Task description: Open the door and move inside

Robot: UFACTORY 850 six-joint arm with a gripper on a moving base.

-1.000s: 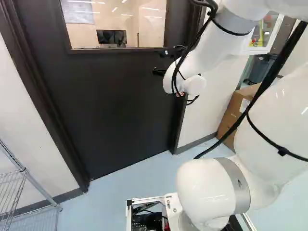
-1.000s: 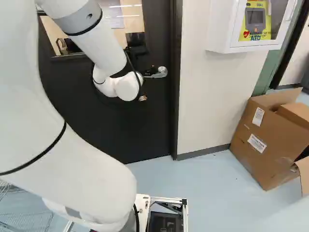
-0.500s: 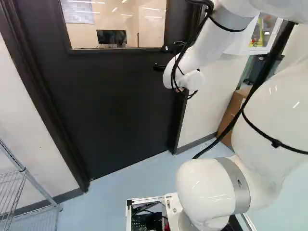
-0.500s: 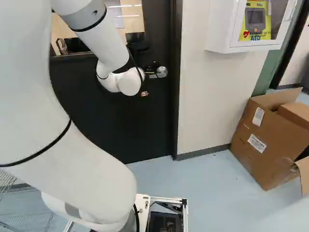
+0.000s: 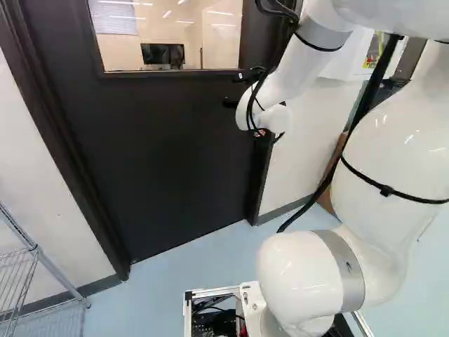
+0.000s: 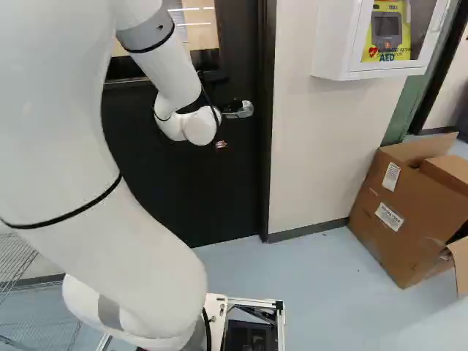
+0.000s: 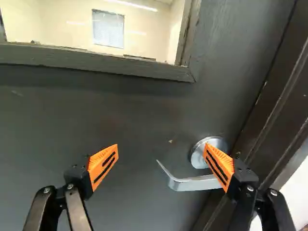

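Note:
In the left base view my gripper [image 5: 237, 89] is at the dark door [image 5: 175, 161], near its latch side. The door stands closed in its frame. The right base view shows the silver handle [image 6: 244, 110] just beside the wrist. From the wrist view, my gripper [image 7: 161, 155] is open, its orange pads wide apart. The lever handle [image 7: 192, 183] lies ahead, its free end reaching into the gap; one finger overlaps the round base of the handle. Contact between finger and handle cannot be told.
A white wall [image 6: 314, 146] with a defibrillator cabinet [image 6: 344, 69] adjoins the door's latch side. Cardboard boxes [image 6: 398, 212] stand on the floor along it. A wire rack [image 5: 31, 270] is near the hinge side. The door has a window [image 5: 168, 35] in its upper part.
The base has stayed put. My upper arm and forearm have swung left in the left base view and right in the right base view; the wrist has shifted slightly toward the handle there.

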